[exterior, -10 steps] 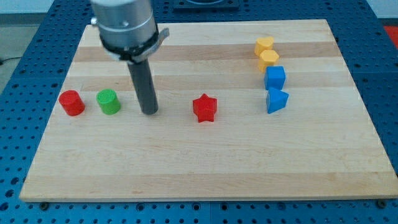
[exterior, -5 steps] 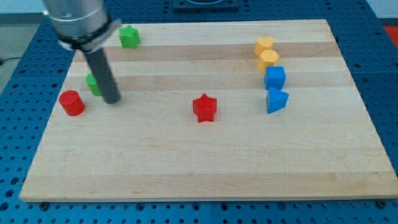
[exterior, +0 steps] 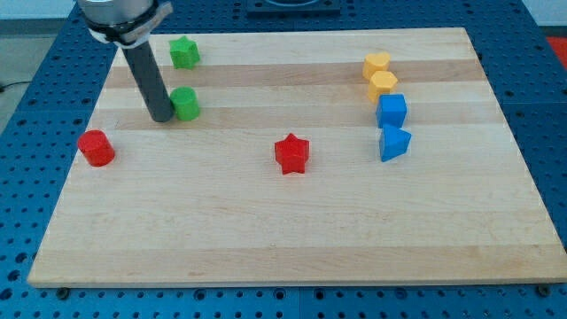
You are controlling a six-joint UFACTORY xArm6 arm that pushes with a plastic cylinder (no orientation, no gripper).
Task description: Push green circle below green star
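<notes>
The green circle (exterior: 185,104) is a short green cylinder at the view's upper left of the wooden board (exterior: 292,221). The green star (exterior: 184,52) lies above it near the board's top edge, almost straight in line with it. My tip (exterior: 161,117) rests on the board right against the green circle's left side. The dark rod rises from there to the arm's grey body at the view's top left.
A red circle (exterior: 96,148) sits near the board's left edge. A red star (exterior: 291,153) lies mid-board. Two yellow blocks (exterior: 380,74) and two blue blocks (exterior: 392,126) stand in a column at the view's right.
The green circle has moved right and up, from near the red circle to below the green star. My tip went up along with it. The red circle shifted slightly left and down.
</notes>
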